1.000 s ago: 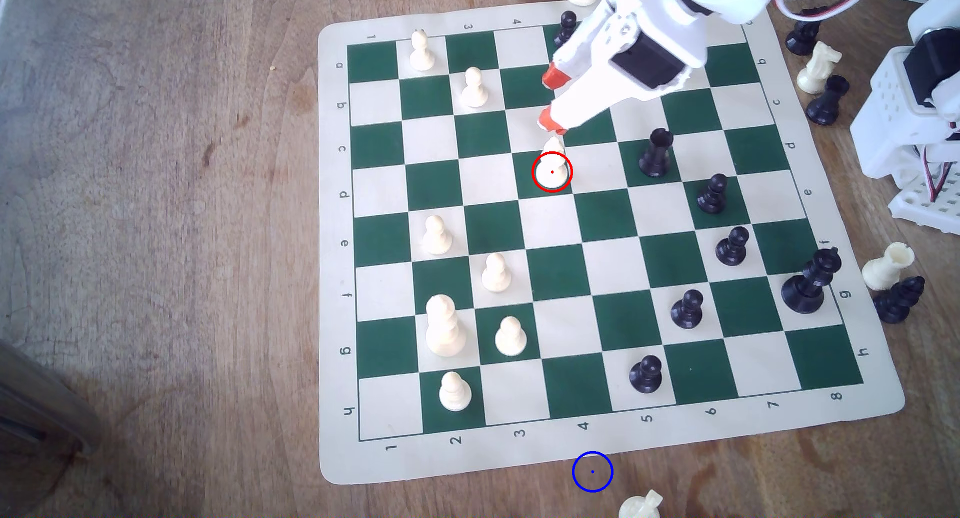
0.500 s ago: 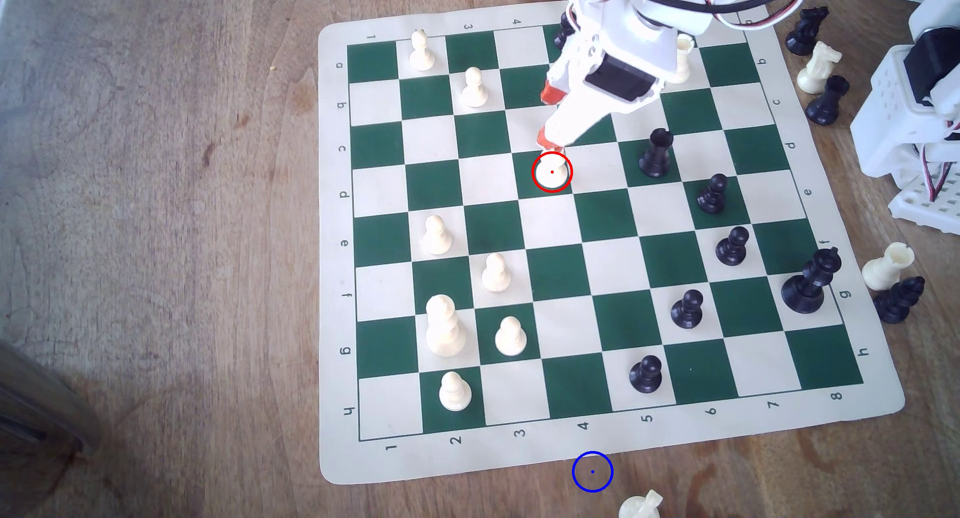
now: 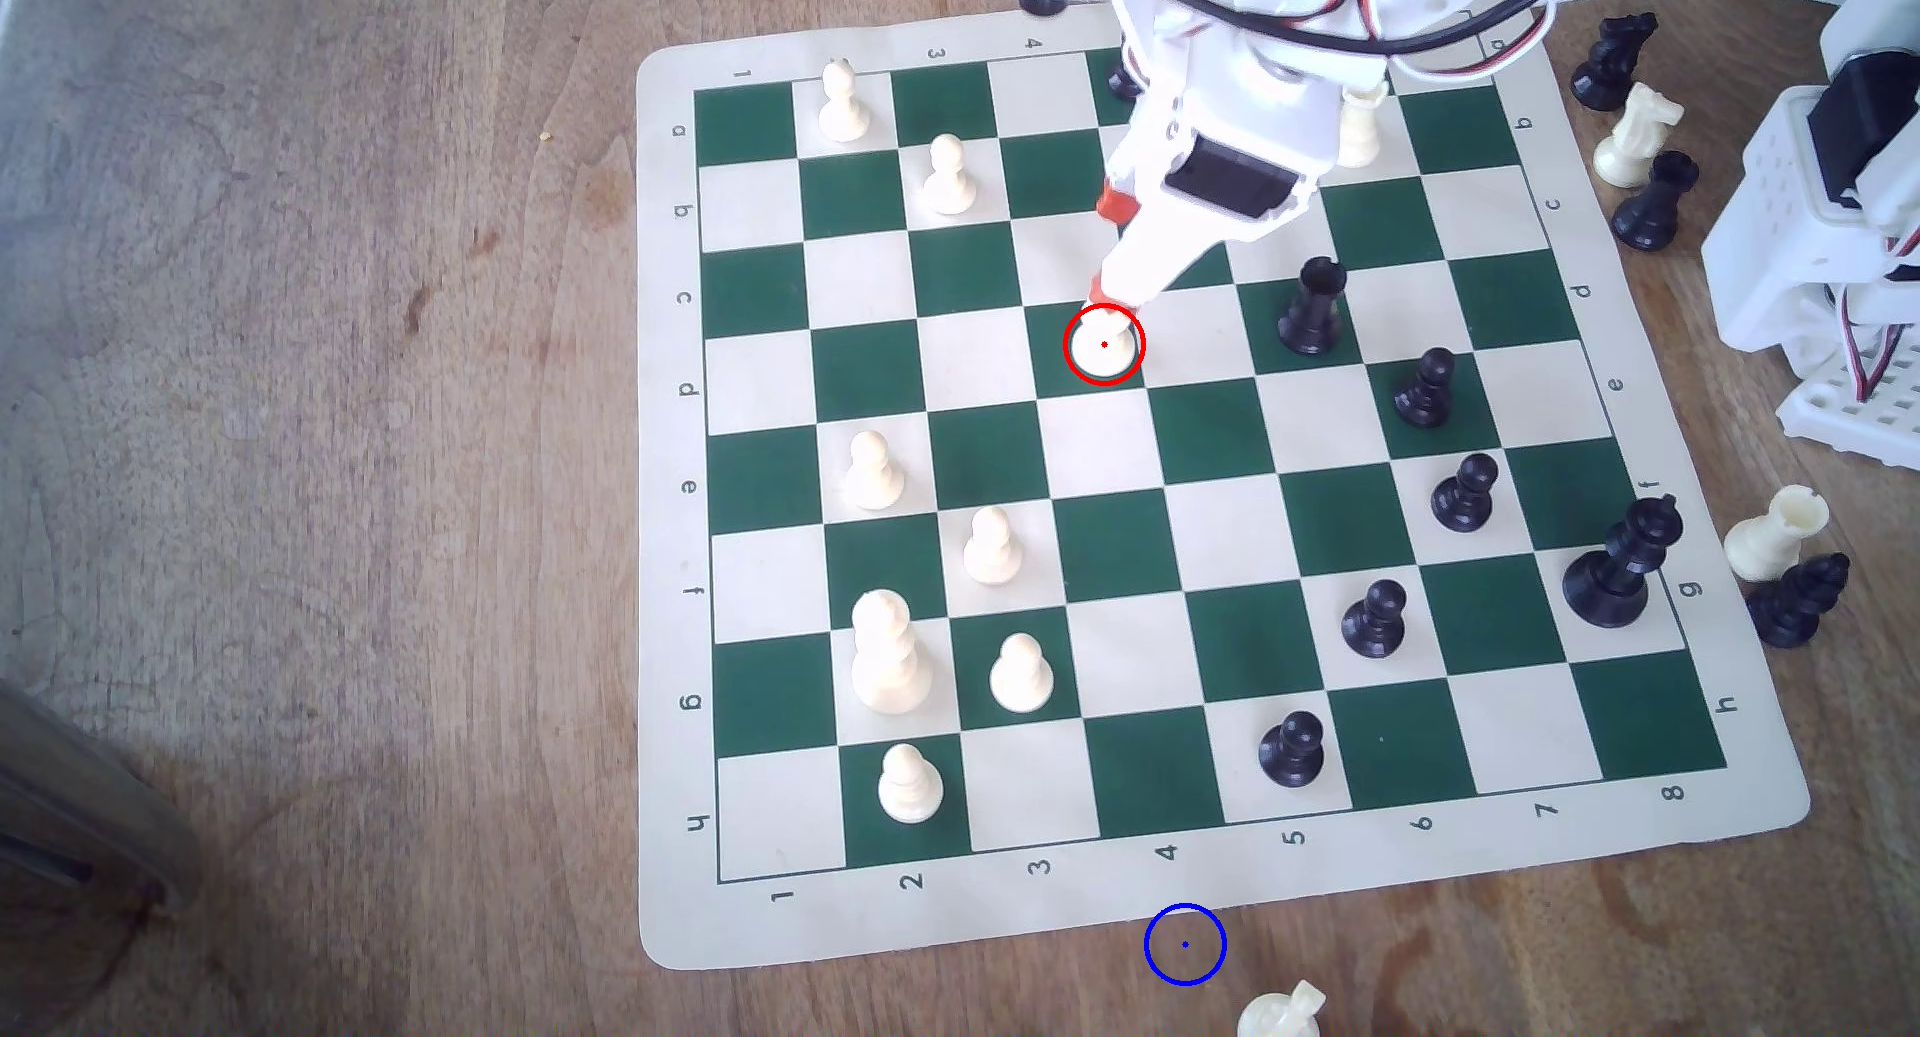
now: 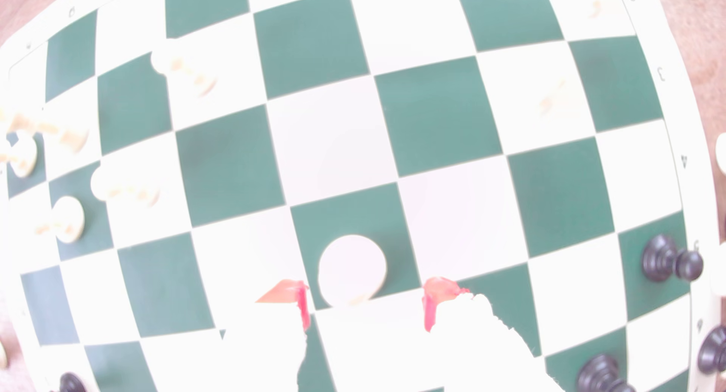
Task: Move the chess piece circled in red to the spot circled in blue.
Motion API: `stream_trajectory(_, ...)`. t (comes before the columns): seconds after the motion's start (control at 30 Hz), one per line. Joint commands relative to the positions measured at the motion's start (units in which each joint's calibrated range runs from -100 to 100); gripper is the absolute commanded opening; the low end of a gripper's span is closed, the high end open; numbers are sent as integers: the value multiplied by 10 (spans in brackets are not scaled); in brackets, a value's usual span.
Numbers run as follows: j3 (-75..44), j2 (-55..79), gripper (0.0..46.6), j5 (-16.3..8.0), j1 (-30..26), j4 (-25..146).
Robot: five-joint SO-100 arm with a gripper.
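- Clearly the gripper hangs over the pawn on its green square, jaws partly open and holding nothing, ready to straddle it.
- Ahead, the blue ring lies on bare table off the board's edge; no pieces crowd the pawn, and a fallen cream piece lies near the ring.

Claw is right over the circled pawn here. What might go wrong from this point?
1. The open claw flanks the cream pawn unevenly, one orange tip nearer, so closing may tip it rather than grip it.
2. Wrist view is overexposed; the pawn's details are washed out, making alignment hard to judge.
3. The blue ring lies off the board, close to a fallen cream piece that placing might bump.
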Motion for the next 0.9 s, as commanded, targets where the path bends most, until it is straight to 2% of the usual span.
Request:
stream_trajectory(0.0,-4,-7,165,-5,-9,-26)
stream_trajectory(0.87,13,24,157,-17,-22,-49)
